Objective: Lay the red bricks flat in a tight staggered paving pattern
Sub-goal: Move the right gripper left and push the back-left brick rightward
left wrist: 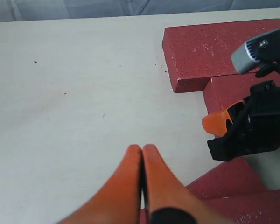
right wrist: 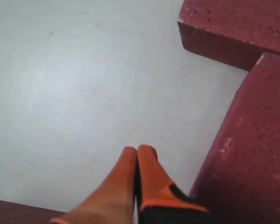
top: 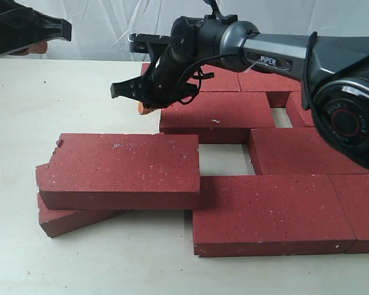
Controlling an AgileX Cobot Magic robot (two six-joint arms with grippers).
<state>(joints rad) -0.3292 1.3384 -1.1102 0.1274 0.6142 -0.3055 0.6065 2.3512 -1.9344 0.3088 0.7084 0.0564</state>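
Soft, even light comes from overhead; the pale table (top: 80, 86) is bright with no glare. The bricks (top: 126, 163) cast short, faint shadows at their near edges. The exterior view is sharp. In both wrist views the orange fingers (left wrist: 126, 186) blur near the lens, and the right one looks hazier, bluish

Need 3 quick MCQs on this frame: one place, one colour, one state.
1. The front-left brick lies: A flat on the table; B on top of another brick; C in a gripper.
2. The fingers of the right gripper are: A blue; B orange; C green.
3. The right gripper is: A wide open; B clamped on a brick; C shut, empty.
Key: B, a second brick pokes out beneath it; B, orange in the right wrist view; C, fingers pressed together with nothing between.
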